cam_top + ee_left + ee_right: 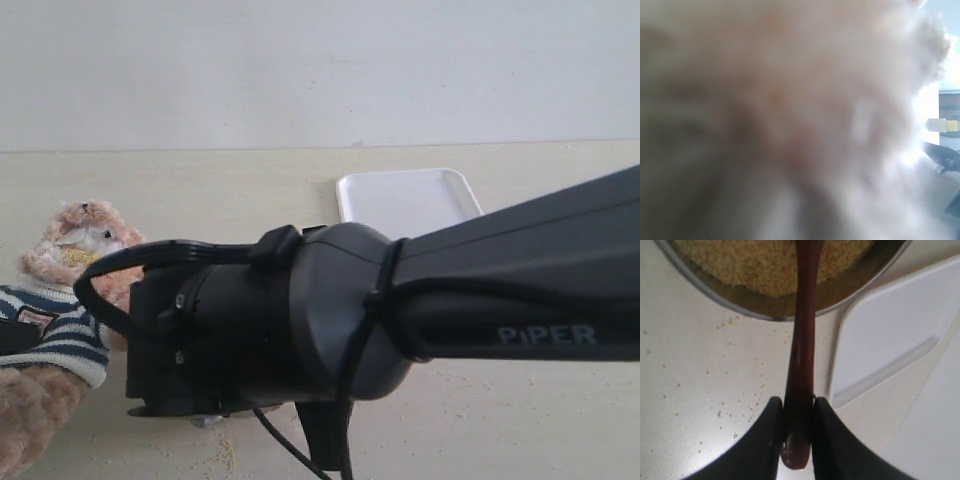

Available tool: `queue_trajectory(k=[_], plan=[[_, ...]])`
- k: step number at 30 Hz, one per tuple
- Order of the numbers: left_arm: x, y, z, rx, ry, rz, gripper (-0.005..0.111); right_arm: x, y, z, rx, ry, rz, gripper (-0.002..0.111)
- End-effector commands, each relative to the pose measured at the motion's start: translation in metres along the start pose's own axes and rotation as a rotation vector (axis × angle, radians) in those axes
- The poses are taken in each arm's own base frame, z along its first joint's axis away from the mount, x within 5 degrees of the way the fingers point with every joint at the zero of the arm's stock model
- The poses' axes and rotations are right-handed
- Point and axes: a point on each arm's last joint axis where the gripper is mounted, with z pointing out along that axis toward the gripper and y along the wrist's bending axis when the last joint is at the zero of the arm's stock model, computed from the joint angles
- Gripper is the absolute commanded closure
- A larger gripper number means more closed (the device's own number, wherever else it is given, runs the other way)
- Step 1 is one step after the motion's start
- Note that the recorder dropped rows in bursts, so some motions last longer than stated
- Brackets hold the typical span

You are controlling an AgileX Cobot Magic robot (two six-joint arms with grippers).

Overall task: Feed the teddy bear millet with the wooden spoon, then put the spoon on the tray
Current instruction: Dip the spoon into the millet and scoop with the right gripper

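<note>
I have the dark reddish-brown wooden spoon (802, 340) clamped by its handle in my right hand (797, 407), reaching over yellow millet (765, 260) in a round metal bowl (740, 304). The white rectangular tray (890, 340) lies near on the worktop (690, 390). Fur of the fuzzy tan teddy bear (85, 235) blurs my left view, so I cannot tell that hand's state.

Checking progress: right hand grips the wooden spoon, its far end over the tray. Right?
No: the right hand grips the wooden spoon, but its far end is over the millet, not the tray; the right wrist view shows this.
</note>
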Motion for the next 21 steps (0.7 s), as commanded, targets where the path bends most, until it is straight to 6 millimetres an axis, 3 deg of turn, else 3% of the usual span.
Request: queue_trajectory(k=[1, 12, 21], plan=[[-0.002, -0.002, -0.001, 0.02, -0.016, 0.004, 0.102, -0.004, -0.011, -0.012, 0.005, -0.045, 0.036, 0.108], [-0.002, -0.002, -0.001, 0.02, -0.016, 0.004, 0.102, -0.005, -0.016, -0.014, -0.172, -0.069, 0.139, 0.108], [-0.002, -0.002, -0.001, 0.02, -0.016, 0.004, 0.102, 0.016, -0.037, -0.018, -0.249, -0.095, 0.237, 0.108]])
